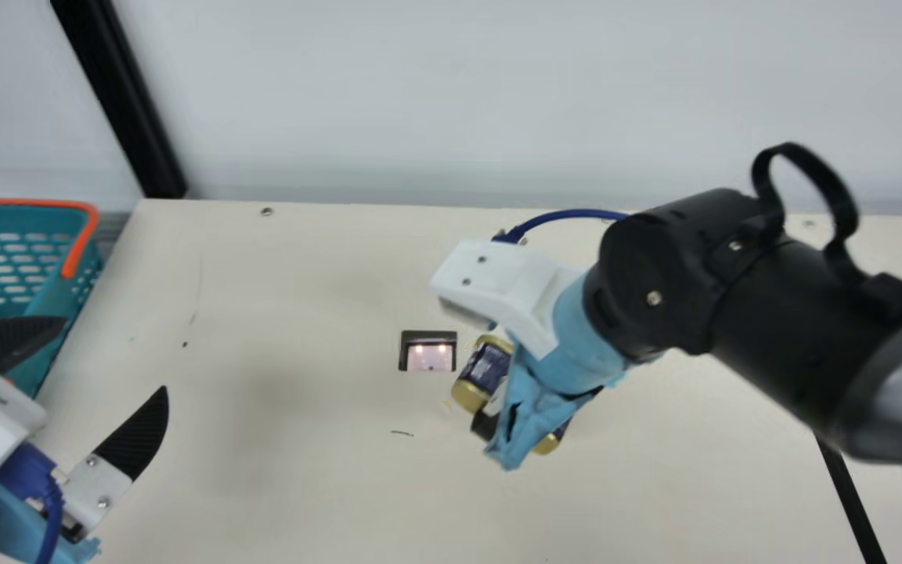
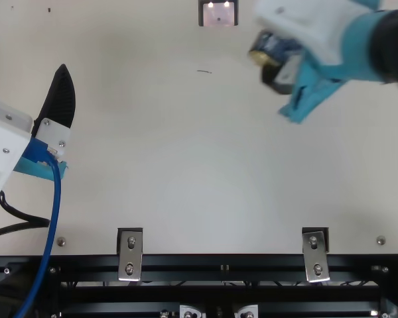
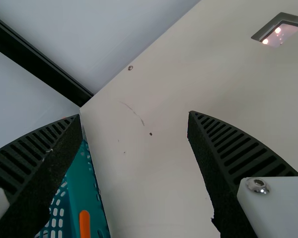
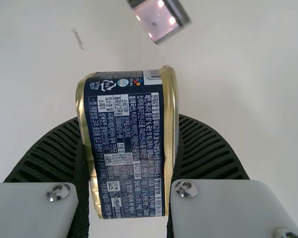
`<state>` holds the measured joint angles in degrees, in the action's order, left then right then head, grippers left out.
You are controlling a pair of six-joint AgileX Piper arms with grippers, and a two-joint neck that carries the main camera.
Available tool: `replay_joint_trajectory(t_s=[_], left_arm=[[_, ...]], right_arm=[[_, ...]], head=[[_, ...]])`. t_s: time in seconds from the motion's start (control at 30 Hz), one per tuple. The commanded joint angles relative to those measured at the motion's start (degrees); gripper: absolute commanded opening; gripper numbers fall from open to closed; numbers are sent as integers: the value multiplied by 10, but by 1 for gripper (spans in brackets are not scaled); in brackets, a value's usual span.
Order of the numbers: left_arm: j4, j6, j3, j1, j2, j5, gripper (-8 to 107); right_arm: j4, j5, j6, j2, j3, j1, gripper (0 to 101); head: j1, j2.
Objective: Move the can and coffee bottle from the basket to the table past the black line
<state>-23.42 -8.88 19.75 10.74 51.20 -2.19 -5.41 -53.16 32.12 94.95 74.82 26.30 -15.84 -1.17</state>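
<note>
The right hand (image 1: pixel 488 384) clamps the blocky, gold-rimmed navy can (image 4: pixel 129 148), long axis ten-to-four o'clock in the main view, the left hand (image 1: pixel 115 354) spread apart.

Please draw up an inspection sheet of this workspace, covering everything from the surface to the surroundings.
Surface: cream table with a few small dark marks; black line at the main view's lower right.
Job's things: can gripped, not yet past the line; teal basket with orange rim at the main view's left.
Clutter: dark-framed shiny rectangle, on or set into the surface.
Grippers: left gripper open, holding nothing; right gripper closed on the can.
Cables: blue cable at each arm.
Surroundings: pale wall, black post.
</note>
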Motion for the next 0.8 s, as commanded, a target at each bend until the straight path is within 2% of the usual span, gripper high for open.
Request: replay_joint_trajectory(t_s=[0.0, 0.37, 0.77], left_arm=[[0, 0, 0, 0, 0, 0, 90], [0, 0, 0, 0, 0, 0, 90], [0, 0, 0, 0, 0, 0, 90]], right_arm=[[-9, 2, 1, -23, -19, -50, 0], [-51, -10, 50, -94, -75, -228, 0], [-115, -48, 132, -128, -86, -425, 0]], head=[[-1, -24], [7, -159], [1, -321]])
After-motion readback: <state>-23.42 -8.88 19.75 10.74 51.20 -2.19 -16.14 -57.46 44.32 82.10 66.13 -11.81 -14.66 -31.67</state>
